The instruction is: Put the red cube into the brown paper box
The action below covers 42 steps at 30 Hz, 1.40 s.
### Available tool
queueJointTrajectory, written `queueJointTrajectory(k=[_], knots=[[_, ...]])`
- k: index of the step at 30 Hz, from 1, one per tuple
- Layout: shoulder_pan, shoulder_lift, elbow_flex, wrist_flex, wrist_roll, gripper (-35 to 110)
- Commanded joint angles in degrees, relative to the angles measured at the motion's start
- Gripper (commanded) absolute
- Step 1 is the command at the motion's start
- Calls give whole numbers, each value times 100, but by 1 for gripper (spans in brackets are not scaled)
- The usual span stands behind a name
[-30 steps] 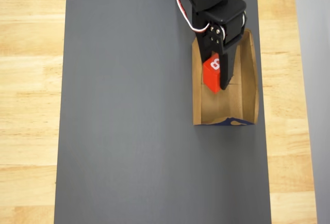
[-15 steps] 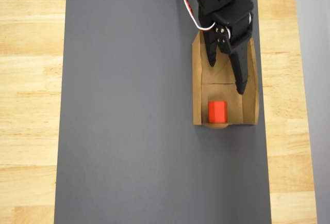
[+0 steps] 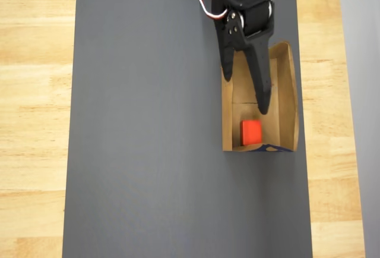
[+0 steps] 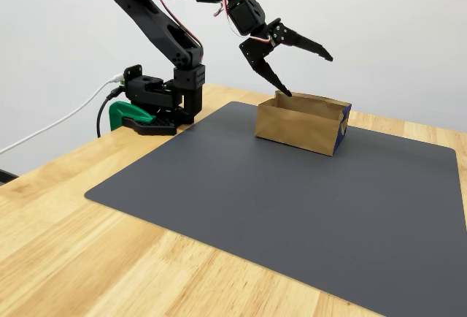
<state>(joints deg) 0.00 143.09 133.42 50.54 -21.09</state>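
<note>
The red cube (image 3: 250, 131) lies on the floor of the brown paper box (image 3: 288, 91), at the end with the dark blue edge, its top face plain red. My black gripper (image 3: 245, 96) hangs open above the box's other half, with nothing between its fingers. One fingertip is over the box's left wall, the other over the middle of the box, just short of the cube. In the fixed view the gripper (image 4: 309, 76) is spread wide above the box (image 4: 295, 127), whose walls hide the cube.
The box stands at the right of a dark grey mat (image 3: 148, 121) on a wooden table (image 3: 35, 91). The arm's base (image 4: 175, 94) and a green clamp (image 4: 128, 115) sit at the table's far left edge in the fixed view.
The gripper was shut on the cube over the box a second ago. It opened, the cube dropped to the box's blue-edged end, and the gripper has since shifted slightly left.
</note>
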Motion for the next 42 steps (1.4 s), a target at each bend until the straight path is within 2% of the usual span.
queueJointTrajectory(k=[1, 8, 13, 16, 27, 35, 42], knots=[[255, 809, 325, -211, -132, 37], [888, 1934, 642, -185, 606, 10], [1292, 2654, 905, -18, 844, 7], [1494, 3050, 1116, 97, 1055, 0], [1661, 3691, 1556, 1011, 1318, 0], [1644, 3691, 1969, 1020, 1204, 0], [1424, 3691, 1969, 1213, 1661, 0]])
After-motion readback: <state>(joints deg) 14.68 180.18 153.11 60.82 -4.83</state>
